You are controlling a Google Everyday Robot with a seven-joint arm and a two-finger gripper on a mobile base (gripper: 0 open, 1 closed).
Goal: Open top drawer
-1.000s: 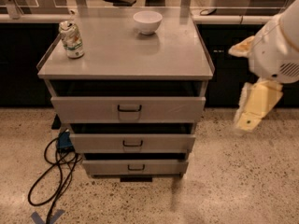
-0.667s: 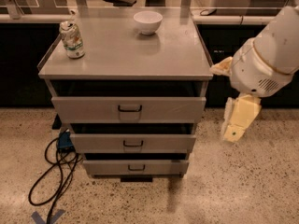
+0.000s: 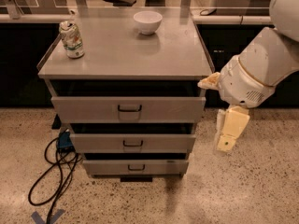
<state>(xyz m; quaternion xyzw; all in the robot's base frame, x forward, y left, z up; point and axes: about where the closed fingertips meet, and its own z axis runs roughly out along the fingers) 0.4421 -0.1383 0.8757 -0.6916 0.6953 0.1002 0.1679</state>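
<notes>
The top drawer (image 3: 159,109) is the widest grey front of the cabinet, just under the tabletop, with a small dark wire handle (image 3: 129,108) at its centre. A dark gap shows above its front. Two shorter grey drawers (image 3: 133,143) sit below it. My gripper (image 3: 225,143) is cream-coloured and hangs downward from the white arm (image 3: 254,76) to the right of the cabinet. It is beside the top drawer's right end, a little lower, and apart from it. It holds nothing that I can see.
A drink can (image 3: 71,39) stands at the tabletop's left and a white bowl (image 3: 147,21) at its back. Black cables (image 3: 51,171) lie on the speckled floor left of the cabinet. A dark counter (image 3: 23,55) runs behind.
My arm and gripper have moved left and down, closer to the cabinet's right side. The drawers, can and bowl have not moved.
</notes>
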